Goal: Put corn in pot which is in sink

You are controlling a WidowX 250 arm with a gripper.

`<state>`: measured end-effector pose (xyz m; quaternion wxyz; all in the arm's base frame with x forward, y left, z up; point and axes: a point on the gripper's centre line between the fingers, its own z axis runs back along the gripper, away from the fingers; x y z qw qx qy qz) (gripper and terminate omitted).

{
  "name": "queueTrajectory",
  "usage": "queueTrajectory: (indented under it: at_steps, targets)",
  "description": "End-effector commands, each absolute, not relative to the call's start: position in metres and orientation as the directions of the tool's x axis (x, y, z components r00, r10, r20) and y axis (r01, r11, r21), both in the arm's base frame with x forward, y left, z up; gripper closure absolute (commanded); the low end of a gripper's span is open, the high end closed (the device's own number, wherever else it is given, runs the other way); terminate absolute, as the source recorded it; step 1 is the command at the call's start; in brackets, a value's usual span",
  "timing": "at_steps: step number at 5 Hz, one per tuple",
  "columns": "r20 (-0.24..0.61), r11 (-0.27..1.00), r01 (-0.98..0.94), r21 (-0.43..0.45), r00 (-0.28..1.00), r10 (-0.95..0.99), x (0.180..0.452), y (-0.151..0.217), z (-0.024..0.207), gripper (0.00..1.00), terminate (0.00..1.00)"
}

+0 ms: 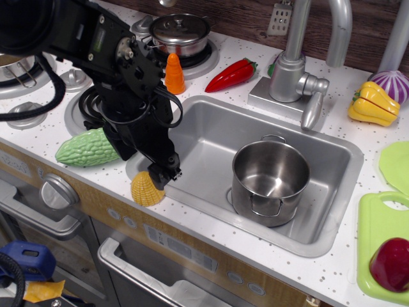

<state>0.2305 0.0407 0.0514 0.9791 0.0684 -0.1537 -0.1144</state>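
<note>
The corn (147,189) is a stubby yellow ribbed piece lying on the white counter's front edge, just left of the sink (211,137). The pot (270,181) is a shiny lidless steel pot with side loop handles, standing empty in the right half of the sink. My black gripper (163,175) points down at the corn's upper right end and touches or nearly touches it. The fingertips are close together, and I cannot tell if they grip the corn.
A green bitter gourd (88,148) lies left of the corn. An orange carrot (174,75), a lidded steel pot (181,33) and a red chili (231,75) are behind. The faucet (300,70) stands behind the sink. A yellow pepper (373,103) and a green board (377,249) are right.
</note>
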Motion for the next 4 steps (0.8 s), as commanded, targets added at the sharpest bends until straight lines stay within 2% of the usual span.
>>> queueTrajectory:
  at_steps: [1, 4]
  targets:
    - [0.285, 0.964, 0.203, 0.169, 0.927, -0.245, 0.231, 0.041, 0.051, 0.00, 0.00]
    - [0.345, 0.965, 0.240, 0.107, 0.901, -0.263, 0.232, 0.065, 0.024, 0.00, 0.00]
